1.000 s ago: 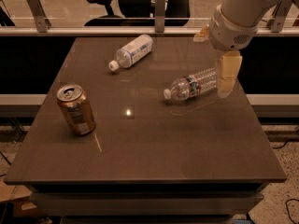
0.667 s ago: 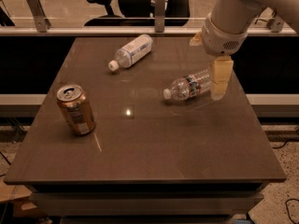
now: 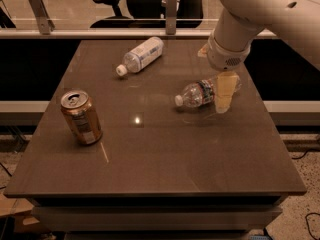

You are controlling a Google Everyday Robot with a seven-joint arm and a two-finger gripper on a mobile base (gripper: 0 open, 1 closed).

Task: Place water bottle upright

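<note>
Two bottles lie on their sides on the bench [image 3: 160, 169]. The water bottle [image 3: 197, 94] rests near the right edge, cap pointing toward the left edge. The claw [image 3: 223, 98] sits low at its base end, overlapping that end; it is apart, not clamped. The second bottle [image 3: 142, 54] lies toward the rear edge. One can [image 3: 81, 116] stands near the left edge.

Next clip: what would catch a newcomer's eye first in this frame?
The big pale arm reaching in from the upper right, its gripper at the base end of the water bottle, which lies on its side right of centre on the table. Then a can standing front left and a white-labelled bottle lying near the back edge.
</note>
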